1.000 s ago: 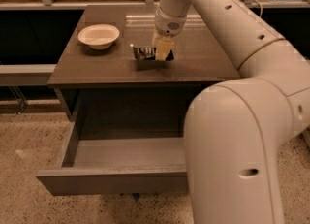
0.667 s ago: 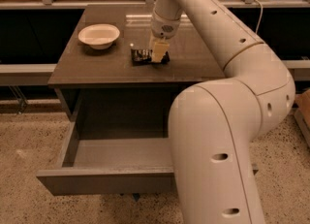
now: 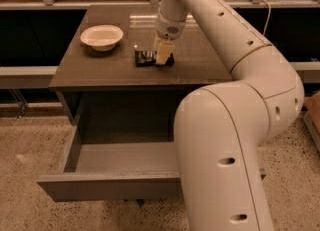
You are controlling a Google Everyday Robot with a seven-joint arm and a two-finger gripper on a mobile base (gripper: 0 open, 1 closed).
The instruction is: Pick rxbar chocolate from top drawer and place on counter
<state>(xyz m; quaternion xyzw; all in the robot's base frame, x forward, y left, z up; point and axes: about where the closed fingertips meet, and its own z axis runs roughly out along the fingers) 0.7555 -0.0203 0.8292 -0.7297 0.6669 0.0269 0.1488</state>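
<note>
The rxbar chocolate (image 3: pixel 146 58), a small black-wrapped bar, lies on the counter (image 3: pixel 200 62) near its middle. My gripper (image 3: pixel 163 59) reaches down from above and is opening at the right end of the bar, with the bar resting at counter level. The top drawer (image 3: pixel 110 185) is pulled open below the counter, and the part of its grey floor that shows holds nothing. My arm's large white links cover the right part of the drawer and the cabinet.
A white bowl (image 3: pixel 101 36) stands on the counter's left rear, a short way left of the bar. A railing runs behind the counter. Speckled floor lies to the left of and in front of the open drawer.
My gripper has moved down and slightly left with the bar, which went from tilted above the counter to lying flat on it. The view of my arm has shifted.
</note>
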